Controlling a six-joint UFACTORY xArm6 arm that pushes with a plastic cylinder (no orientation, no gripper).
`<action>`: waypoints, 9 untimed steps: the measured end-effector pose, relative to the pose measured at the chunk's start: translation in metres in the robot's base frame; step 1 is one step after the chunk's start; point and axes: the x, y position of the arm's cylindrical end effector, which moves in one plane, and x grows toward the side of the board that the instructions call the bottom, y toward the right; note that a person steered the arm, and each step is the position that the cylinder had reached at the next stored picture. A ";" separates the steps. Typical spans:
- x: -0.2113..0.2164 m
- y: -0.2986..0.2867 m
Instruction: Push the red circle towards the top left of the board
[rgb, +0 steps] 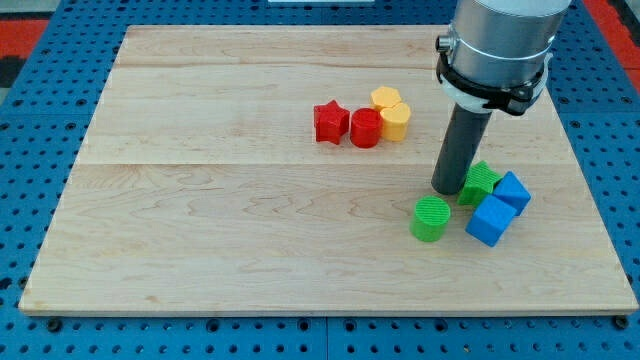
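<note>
The red circle (365, 128) sits right of the board's middle, touching a red star (331, 121) on its left and a yellow block (395, 122) on its right. My tip (447, 188) rests on the board to the lower right of the red circle, well apart from it. The tip is just left of a green block (481, 181) and above a green circle (432, 218).
A second yellow block (385, 98) sits just above the first. A blue cube and a blue triangle lie right of the green blocks. The wooden board (200, 200) lies on a blue pegboard table.
</note>
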 end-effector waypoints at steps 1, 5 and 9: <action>0.000 -0.006; -0.058 -0.049; -0.186 -0.181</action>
